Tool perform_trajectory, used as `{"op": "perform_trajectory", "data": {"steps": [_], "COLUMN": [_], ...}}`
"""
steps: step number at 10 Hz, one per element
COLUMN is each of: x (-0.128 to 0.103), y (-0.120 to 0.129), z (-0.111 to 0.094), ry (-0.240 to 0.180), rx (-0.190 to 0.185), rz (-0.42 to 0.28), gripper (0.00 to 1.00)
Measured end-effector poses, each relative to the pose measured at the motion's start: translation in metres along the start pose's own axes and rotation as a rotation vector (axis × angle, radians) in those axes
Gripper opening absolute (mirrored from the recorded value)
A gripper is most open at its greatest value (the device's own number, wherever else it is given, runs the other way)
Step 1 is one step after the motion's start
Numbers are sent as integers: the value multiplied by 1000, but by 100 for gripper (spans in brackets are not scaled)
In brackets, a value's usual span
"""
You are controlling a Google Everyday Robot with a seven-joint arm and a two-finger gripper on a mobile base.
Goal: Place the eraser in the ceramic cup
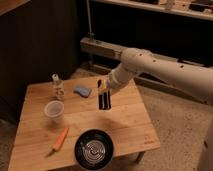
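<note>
Jaws clenched on the upright eraser [104, 100], the gripper [103, 88] hangs above the middle of the bench [127, 125], well apart from the ceramic cup [54, 111].

Gripper [103, 90] over mid-table, clamped on small pale eraser. Smooth white plastic-looking arm shell [150, 65] behind jaws. Pale wood table [127, 125] below jaws: grained, satin. Small whitish ceramic cup [54, 111], lower and off to one side of jaws: smooth, faint sheen.
</note>
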Motion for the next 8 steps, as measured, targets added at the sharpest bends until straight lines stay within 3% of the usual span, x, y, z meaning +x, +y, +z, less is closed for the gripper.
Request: {"op": "perform_trajectory", "data": {"steps": [2, 8], "x": [-5, -5], "y": [5, 6], "z": [-14, -12], "ry": [-2, 2], "rx": [-14, -16], "rz": [-30, -32], "gripper": [38, 38]}}
